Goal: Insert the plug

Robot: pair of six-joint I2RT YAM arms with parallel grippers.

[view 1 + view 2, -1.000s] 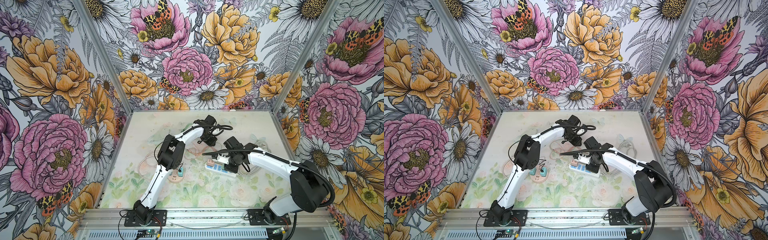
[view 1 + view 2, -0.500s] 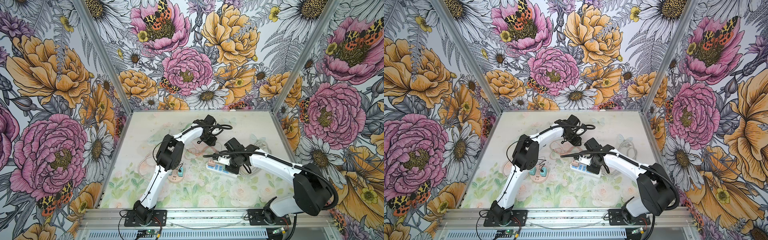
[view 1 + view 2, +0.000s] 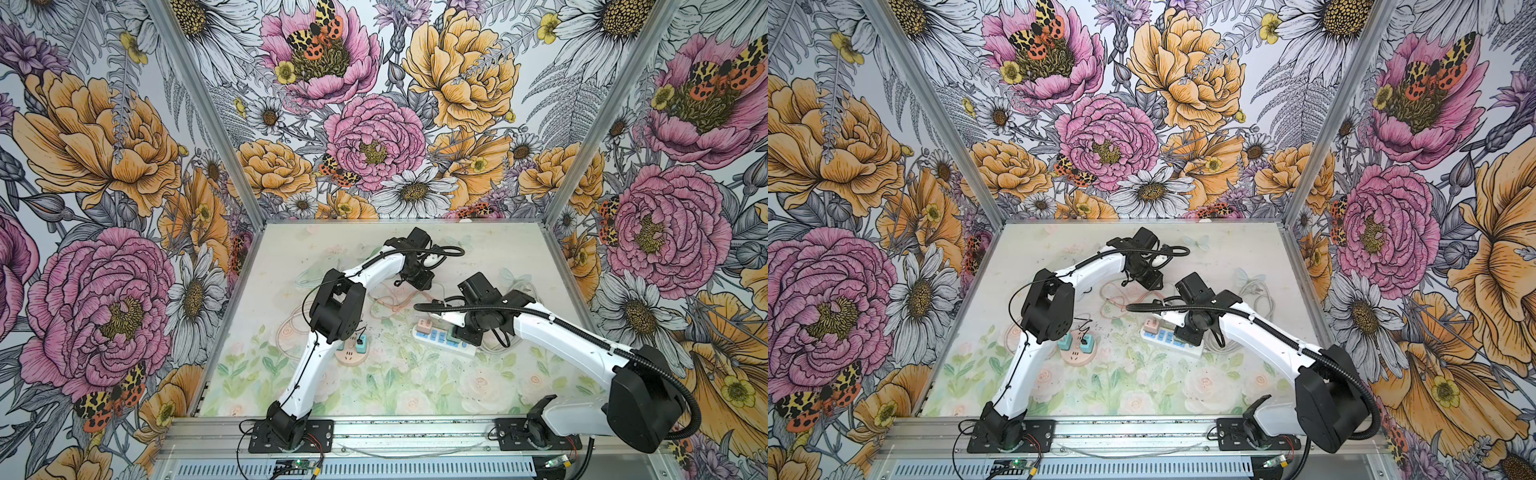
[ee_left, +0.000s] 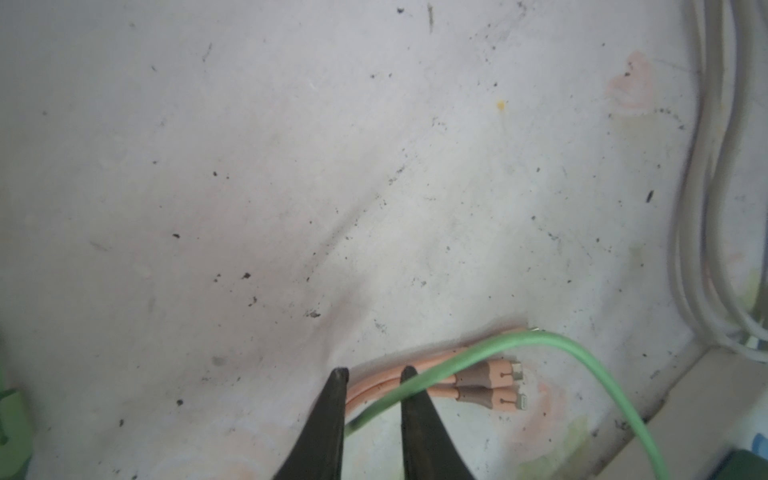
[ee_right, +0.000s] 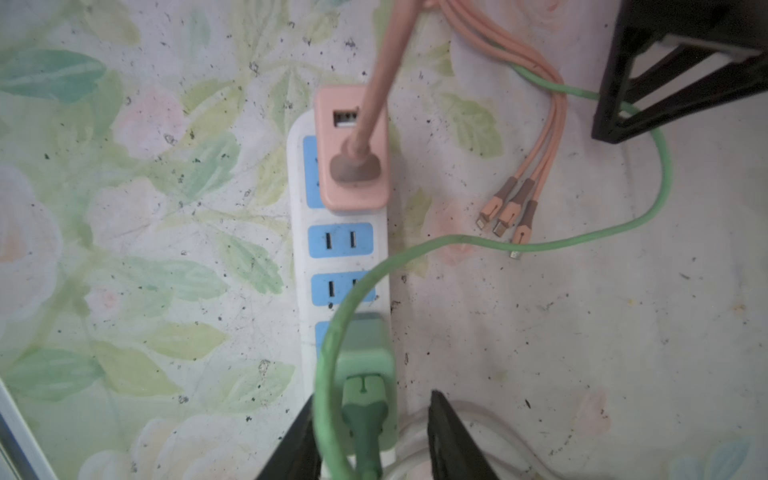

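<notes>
A white power strip (image 5: 340, 215) with blue sockets lies on the floral mat, seen in both top views (image 3: 436, 341) (image 3: 1160, 337). A pink adapter (image 5: 353, 195) is plugged in at its far end. The green plug (image 5: 365, 357) sits in a nearer socket, between the fingers of my right gripper (image 5: 372, 397), which is open, with a gap on one side of the plug. The plug's green cable (image 5: 457, 239) loops across the mat and passes between the fingers of my left gripper (image 4: 374, 370). The left jaws stand apart, wider than the cable (image 4: 519, 338).
A pink three-headed charging cable (image 5: 515, 208) lies by the strip, close to the left gripper (image 3: 422, 282). A round pink socket (image 3: 352, 354) with teal plugs sits beside the left arm. Coiled white cable (image 4: 706, 208) lies behind the right gripper (image 3: 465, 336).
The right gripper's jaws have widened around the green plug. The left jaws have opened slightly. The left arm has stayed almost where it was; the right arm has shifted to the right, mostly at the elbow.
</notes>
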